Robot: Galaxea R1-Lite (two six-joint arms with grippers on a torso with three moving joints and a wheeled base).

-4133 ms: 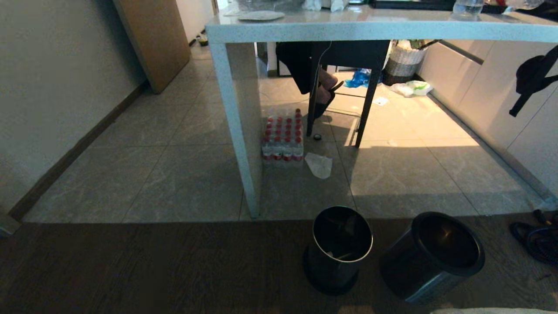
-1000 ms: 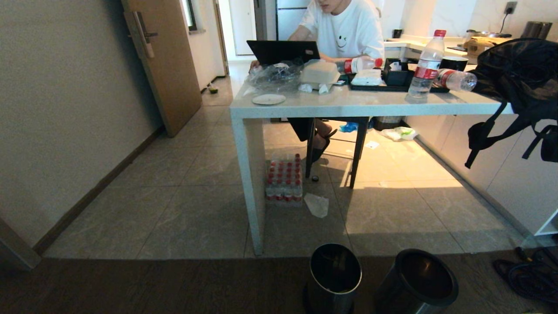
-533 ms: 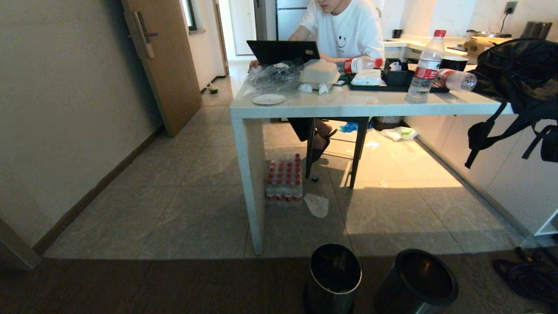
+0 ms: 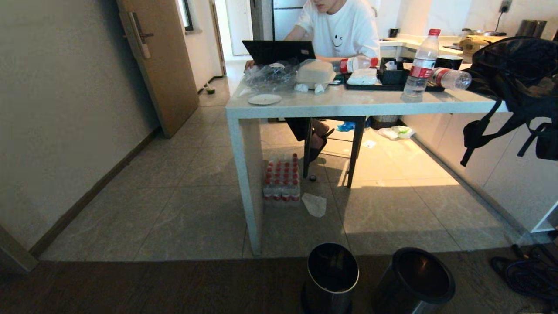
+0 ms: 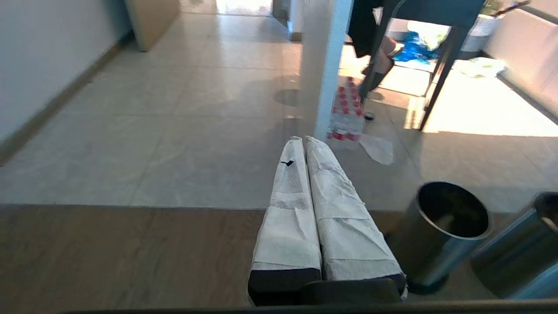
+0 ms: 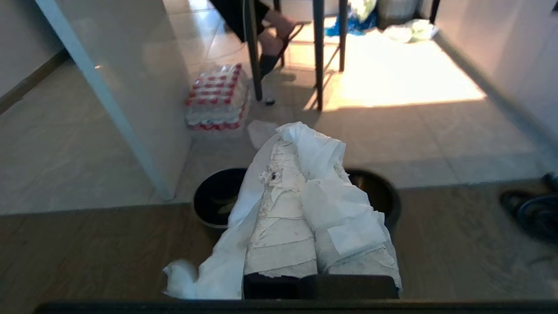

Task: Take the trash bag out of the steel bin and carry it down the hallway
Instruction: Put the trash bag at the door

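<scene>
Two dark metal bins stand side by side on the brown floor at my feet. The one with the shiny rim is the steel bin (image 4: 414, 279) (image 6: 388, 196); the other (image 4: 332, 272) (image 5: 451, 218) has a black rim. Both are dark inside, and the trash bag is hidden. My left gripper (image 5: 304, 139) hangs shut and empty to the left of the bins. My right gripper (image 6: 291, 144) is shut above the bins, with a loose white sheet (image 6: 322, 174) draped over its taped fingers. The hallway (image 4: 218, 87) opens at the back left, past the wooden door (image 4: 161, 65).
A white table (image 4: 348, 104) stands just beyond the bins, its leg (image 4: 250, 183) close to them, with a person seated behind it. A pack of bottles (image 4: 282, 181) and a flat pale bag (image 4: 316, 204) lie under it. Cables (image 4: 523, 272) lie at right.
Since the earliest frame the head view has lifted, bringing the table top and the person into sight. In the last half second the picture shifted slightly. Nothing in the scene moved.
</scene>
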